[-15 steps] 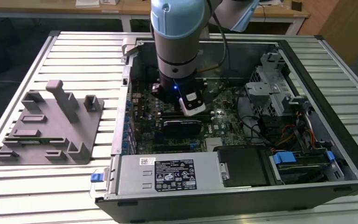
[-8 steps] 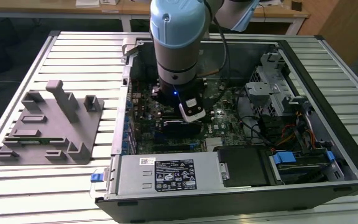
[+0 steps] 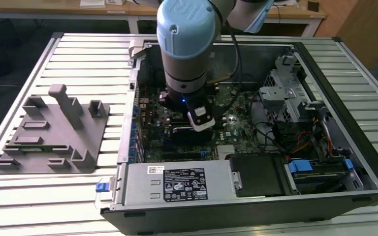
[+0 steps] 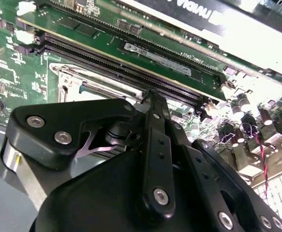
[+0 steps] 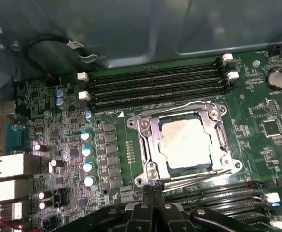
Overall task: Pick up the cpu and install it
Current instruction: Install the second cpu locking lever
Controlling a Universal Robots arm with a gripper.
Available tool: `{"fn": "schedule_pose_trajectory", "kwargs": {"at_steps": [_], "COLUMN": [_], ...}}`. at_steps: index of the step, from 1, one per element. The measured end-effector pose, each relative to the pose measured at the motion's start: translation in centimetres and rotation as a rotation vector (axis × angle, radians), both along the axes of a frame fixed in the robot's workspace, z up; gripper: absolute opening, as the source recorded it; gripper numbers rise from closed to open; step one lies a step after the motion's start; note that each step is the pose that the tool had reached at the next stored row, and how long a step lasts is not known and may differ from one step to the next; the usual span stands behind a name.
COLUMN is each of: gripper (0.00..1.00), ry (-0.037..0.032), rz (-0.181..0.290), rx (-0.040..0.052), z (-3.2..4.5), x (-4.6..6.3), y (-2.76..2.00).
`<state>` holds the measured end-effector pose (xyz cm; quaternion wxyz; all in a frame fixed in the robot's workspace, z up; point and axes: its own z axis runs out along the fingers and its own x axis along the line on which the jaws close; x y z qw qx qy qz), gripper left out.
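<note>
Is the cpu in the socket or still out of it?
In. In the first wrist view the cpu lies flat inside the metal socket frame on the motherboard. The gripper stands beside the frame, holding nothing.

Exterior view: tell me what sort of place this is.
Probably a lab or workshop test bench: an open computer case lies on a slatted metal table, beside a grey fixture, with wooden desks behind.

Slatted metal table (image 3: 31, 196) carries open computer case (image 3: 346, 147) and grey fixture block (image 3: 51, 132) (close together).
</note>
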<state>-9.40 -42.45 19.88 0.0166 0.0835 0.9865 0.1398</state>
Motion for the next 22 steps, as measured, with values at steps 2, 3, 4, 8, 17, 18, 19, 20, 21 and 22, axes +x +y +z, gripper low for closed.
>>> {"fn": "schedule_pose_trajectory", "kwargs": {"at_steps": [2,3,4,8,17,18,19,20,21,22], "gripper": [0.11,0.11,0.11,0.11,0.11,0.11,0.11,0.11,0.11,0.11], "ry": [0.0002,0.0002,0.0003,0.0002,0.0002,0.0002,0.0002,0.0002,0.0003,0.0001], "rz": [0.000,0.000,0.000,0.000,0.000,0.000,0.000,0.000,0.000,0.000], "rx": [0.0007,0.0011,0.0020,0.0114,0.0260,0.0272,0.0285,0.0297,0.0312,0.0325], "z": [-0.12,-0.16,-0.20,-0.30,-0.68,-0.73,-0.78,-0.81,-0.85,-0.91], "x": [-0.08,-0.10,-0.13,-0.26,-0.48,-0.49,-0.50,-0.52,-0.54,-0.55], "y": [-0.01,-0.01,0.00,0.02,0.26,0.29,0.32,0.35,0.37,0.39]}}
